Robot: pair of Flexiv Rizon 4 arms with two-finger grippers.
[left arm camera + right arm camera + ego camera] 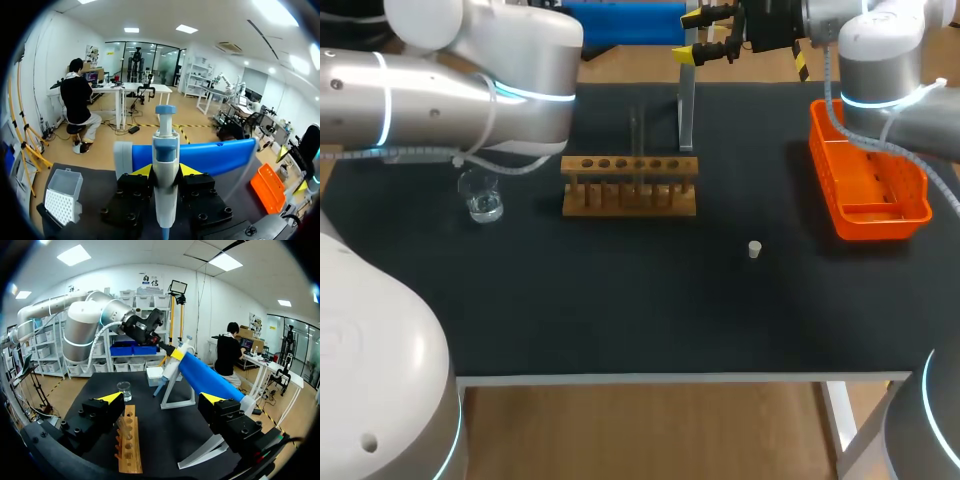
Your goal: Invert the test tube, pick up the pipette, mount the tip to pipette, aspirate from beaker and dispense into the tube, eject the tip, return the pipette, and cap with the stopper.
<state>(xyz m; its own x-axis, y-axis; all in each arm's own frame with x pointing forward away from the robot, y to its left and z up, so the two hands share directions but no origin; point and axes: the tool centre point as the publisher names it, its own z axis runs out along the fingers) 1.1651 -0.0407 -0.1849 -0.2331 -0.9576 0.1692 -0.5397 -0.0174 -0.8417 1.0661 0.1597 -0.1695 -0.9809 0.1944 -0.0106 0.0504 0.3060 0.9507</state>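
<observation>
My left arm (470, 90) lay across the far left of the black counter (620, 300). Its thick silver link blocked the head camera's sight of the left gripper (165, 170). From the wrist I could see that gripper's fingers (141, 171) closed from both sides on the white-and-blue plastic pipette (165, 145). The pipette stood upright against the blue padded cradle (220, 155) on top of the white metal stand (686, 110), at the counter's far edge.

My right arm (880, 60) bent in from the right. The right gripper (692, 35) hung above the far edge just beside the stand, with its fingers (112, 399) spread wide and nothing between them.

I counted one of each thing. One clear glass test tube (638, 150) stood upright in the wooden rack (630, 190) near mid-counter. One clear glass beaker (482, 200) holding some liquid sat left of the rack, partly under the left arm. One small pale stopper (754, 249) lay alone on the counter, near the rack's right end and apart from it. One white tip box (62, 197) rested beside the stand. One orange plastic basket (870, 180) sat at the right side, with the right arm crossing over its far end.
</observation>
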